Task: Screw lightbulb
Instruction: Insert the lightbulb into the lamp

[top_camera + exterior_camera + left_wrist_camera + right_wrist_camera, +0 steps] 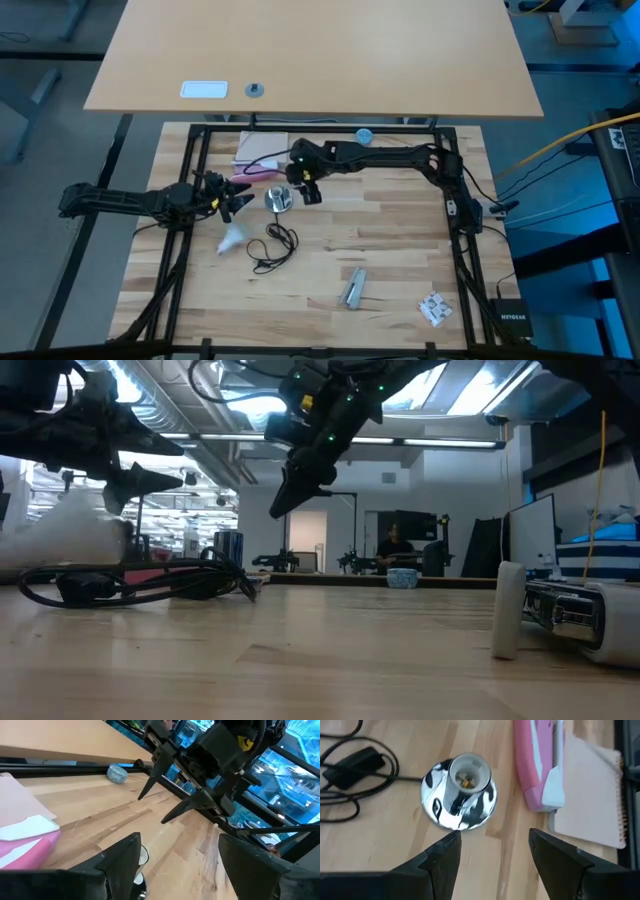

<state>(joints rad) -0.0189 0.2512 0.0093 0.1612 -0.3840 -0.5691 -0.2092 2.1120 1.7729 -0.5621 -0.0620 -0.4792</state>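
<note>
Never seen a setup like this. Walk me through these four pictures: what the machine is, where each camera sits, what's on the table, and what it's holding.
Two dark robot arms work at a wooden table. One camera looks straight down, one sits at tabletop level, and one rides on each wrist. The left gripper and the right gripper are both open and hold nothing. Between them stands a shiny lamp base with an empty socket, trailing a black cord. The lightbulb lies loose on the table near the left gripper. A pink case and a notebook lie nearby.
</note>
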